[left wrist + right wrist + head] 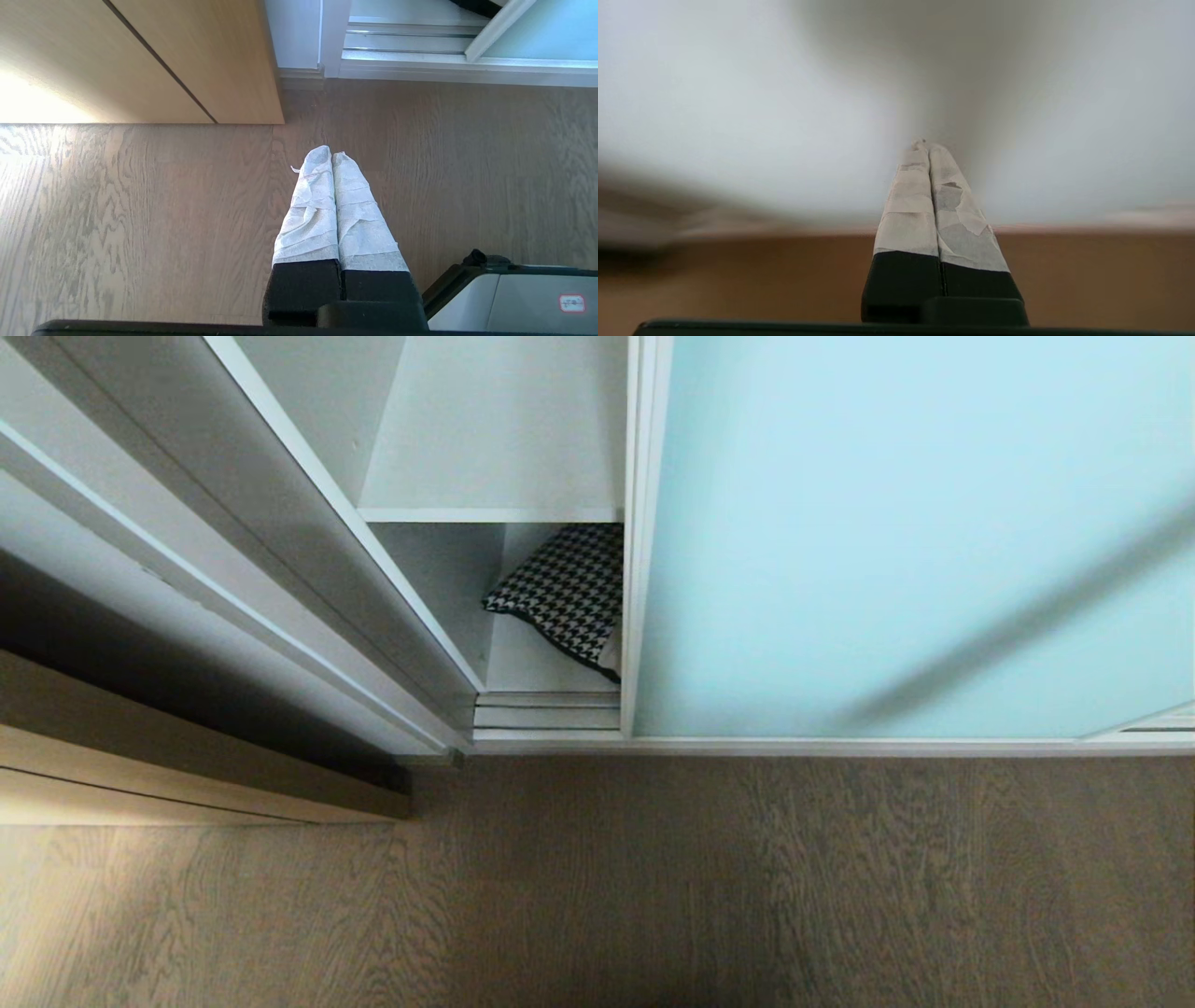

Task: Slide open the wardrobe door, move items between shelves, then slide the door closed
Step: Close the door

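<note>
1. Left wrist view shows you the left gripper (pixel 331 156) hanging over the wood-grain floor (pixel 140 210), fingers pressed together and holding nothing.
2. Your right gripper (pixel 927 145) also has its fingers together, empty, facing a pale blurred surface.
3. Past the floor, the sliding wardrobe door (pixel 896 541) stands partly open; its frosted glass looks smooth and stiff, so push on the silver-white frame edge.
4. Deepest in, the cushion (pixel 565 593) lies on the lower of the shelves (pixel 523 663). It should be soft and light; pinch a corner.
</note>
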### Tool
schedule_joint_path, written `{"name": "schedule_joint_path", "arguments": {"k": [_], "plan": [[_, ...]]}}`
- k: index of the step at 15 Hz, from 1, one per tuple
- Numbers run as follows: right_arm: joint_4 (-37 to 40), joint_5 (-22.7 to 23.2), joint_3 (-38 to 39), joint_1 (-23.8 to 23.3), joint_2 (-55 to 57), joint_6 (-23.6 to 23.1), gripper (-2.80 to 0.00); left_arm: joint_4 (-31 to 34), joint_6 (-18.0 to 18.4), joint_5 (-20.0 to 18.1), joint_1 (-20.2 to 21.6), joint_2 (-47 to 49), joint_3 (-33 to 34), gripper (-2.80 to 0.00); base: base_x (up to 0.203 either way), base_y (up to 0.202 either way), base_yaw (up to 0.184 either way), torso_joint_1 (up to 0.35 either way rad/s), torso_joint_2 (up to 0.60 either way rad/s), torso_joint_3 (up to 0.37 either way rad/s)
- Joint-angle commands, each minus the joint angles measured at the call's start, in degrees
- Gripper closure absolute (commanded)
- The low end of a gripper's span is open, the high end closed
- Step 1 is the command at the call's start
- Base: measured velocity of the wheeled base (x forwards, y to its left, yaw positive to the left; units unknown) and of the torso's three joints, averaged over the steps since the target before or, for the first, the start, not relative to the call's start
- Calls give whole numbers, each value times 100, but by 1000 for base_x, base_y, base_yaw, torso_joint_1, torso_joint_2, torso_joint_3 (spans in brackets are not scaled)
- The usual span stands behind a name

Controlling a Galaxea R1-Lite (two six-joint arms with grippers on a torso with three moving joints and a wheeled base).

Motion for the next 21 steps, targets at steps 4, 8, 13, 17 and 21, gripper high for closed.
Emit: {"name": "schedule_joint_path", "arguments": {"k": [4,8,13,17,21], "plan": [[316,-269,1653,-512,-1849,-353,0,2,-1,1,4,0,0,0,0,0,0,0,0,0],[950,-261,3488,-581,-3546,-678,0,2,-1,1,4,0,0,0,0,0,0,0,0,0],[1143,-270,5395,-408,-4779,-836,0,2,-1,1,4,0,0,0,0,0,0,0,0,0],[460,-228,5940,-391,-4830,-743,0,2,-17,1,4,2,0,0,0,0,0,0,0,0],[-290,180,6368,-391,-4829,-912,0,2,-19,1,4,4,0,0,0,0,0,0,0,0]]}}
